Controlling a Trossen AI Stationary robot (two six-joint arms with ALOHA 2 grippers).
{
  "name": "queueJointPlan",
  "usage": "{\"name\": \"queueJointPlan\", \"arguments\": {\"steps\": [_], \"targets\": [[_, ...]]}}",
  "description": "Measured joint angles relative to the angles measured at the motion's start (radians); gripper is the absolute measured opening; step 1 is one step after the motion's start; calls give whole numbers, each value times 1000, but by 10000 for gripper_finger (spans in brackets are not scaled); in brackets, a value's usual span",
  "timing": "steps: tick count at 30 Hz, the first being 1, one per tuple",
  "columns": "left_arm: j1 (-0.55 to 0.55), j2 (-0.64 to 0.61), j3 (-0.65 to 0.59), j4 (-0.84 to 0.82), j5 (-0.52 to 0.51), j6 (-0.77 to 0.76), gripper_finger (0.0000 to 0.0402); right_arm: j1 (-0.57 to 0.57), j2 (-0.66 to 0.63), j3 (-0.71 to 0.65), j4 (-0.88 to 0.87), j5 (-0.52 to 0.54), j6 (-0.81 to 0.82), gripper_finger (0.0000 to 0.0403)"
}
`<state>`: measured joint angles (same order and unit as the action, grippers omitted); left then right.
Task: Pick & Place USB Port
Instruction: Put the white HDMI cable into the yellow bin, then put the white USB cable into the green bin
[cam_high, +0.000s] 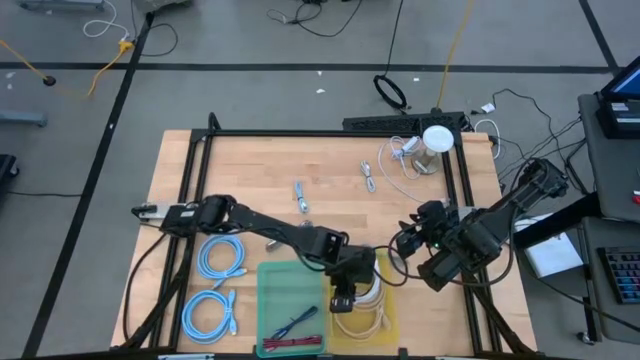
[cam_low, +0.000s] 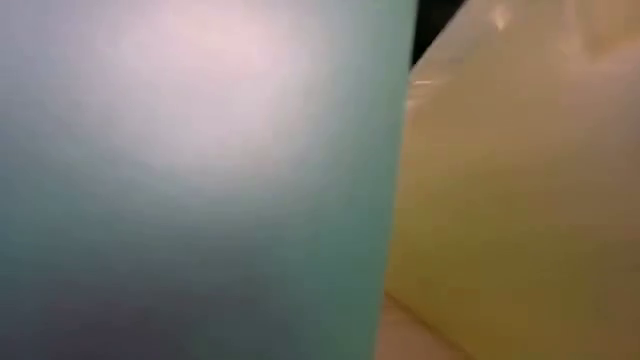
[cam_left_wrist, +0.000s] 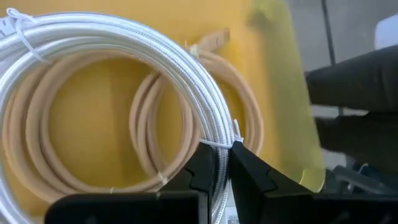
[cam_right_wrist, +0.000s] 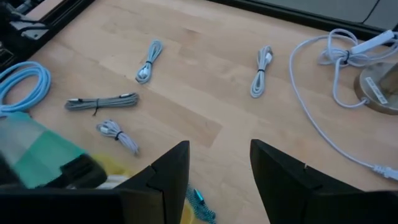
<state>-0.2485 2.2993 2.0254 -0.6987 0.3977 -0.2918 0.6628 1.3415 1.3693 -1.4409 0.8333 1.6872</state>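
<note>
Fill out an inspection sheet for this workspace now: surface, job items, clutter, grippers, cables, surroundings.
Surface: light wooden table in a black frame.
Job's things: yellow plastic bin holding beige and white coiled cables; green plastic bin holding dark cables.
Clutter: small white round lamp at the far right.
Grippers: left gripper over the yellow bin, jaws shut on the white braided cable; right gripper beside that bin, jaws open, empty.
Cables: two blue coils near left; short grey bundles mid-table.
Surroundings: grey floor, loose leads, black power strip.
</note>
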Motion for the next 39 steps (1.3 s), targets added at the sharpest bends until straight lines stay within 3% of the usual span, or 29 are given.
{"name": "queueJointPlan", "arguments": {"steps": [9,15,24,29,39], "targets": [[5,0,-6,3,21,18,30,0,1,0,24,0,-28,164],[-13,0,-6,15,24,9,63,0,1,0,25,1,-32,164],[-36,0,-7,75,122,-35,78,0,1,0,40,2,-32,164],[-48,-11,-3,59,103,-51,80,-3,1,0,83,3,-115,164],[-30,-243,45,-18,4,-44,81,-106,1,0,170,-74,-280,164]]}}
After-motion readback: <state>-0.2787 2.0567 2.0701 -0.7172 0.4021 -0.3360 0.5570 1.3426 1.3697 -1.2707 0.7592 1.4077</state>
